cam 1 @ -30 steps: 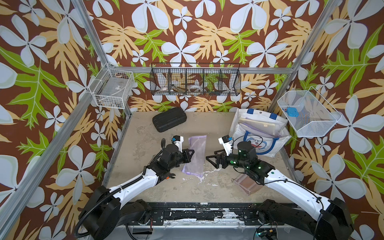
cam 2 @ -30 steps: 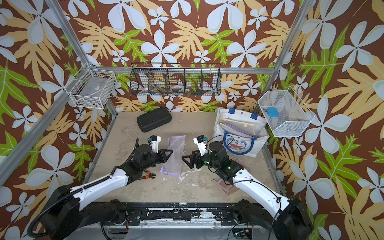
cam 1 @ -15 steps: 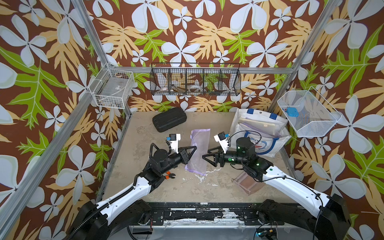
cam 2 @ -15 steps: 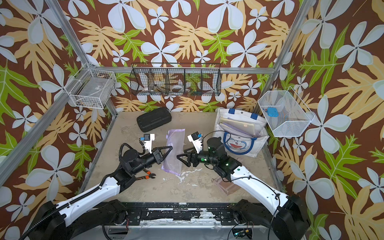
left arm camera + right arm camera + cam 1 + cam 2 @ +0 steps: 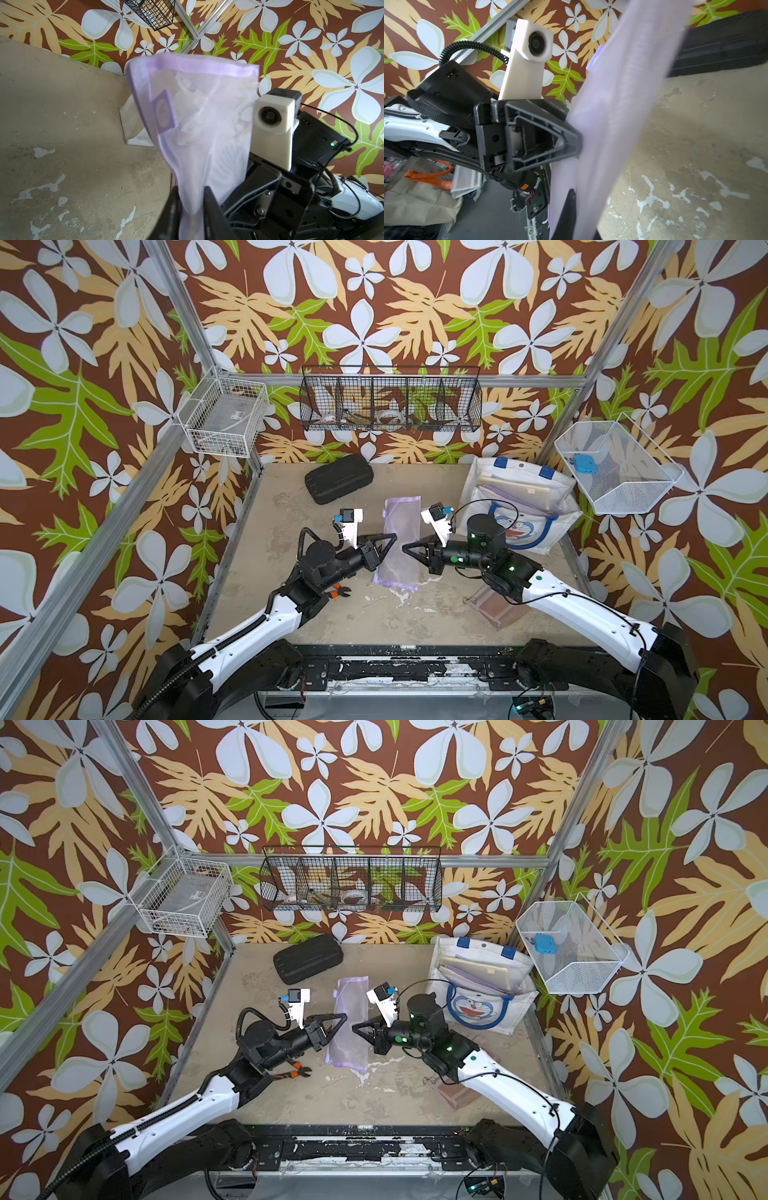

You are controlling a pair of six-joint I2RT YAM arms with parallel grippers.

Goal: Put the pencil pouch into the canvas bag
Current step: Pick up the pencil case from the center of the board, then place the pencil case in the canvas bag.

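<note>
Left wrist view: the purple mesh pencil pouch (image 5: 199, 124) is being held up off the table (image 5: 274, 556), over its middle, not yet being carried toward anything. It is being pinched along one edge by the right gripper (image 5: 405, 549), clenched on the fabric, while the left gripper (image 5: 392, 537) is being seen at the opposite edge with its jaws parted around the mesh. The canvas bag (image 5: 515, 526) is being left untouched at the table's far right corner, mouth gaping, so the carry across and the drop inside are judged as remaining.

Top view | free: bare table (image 5: 374, 614) lower centre | blocked: black case (image 5: 338, 484) just left of centre, canvas bag (image 5: 515, 529) right of centre, pencil pouch (image 5: 399, 568) centre
</note>
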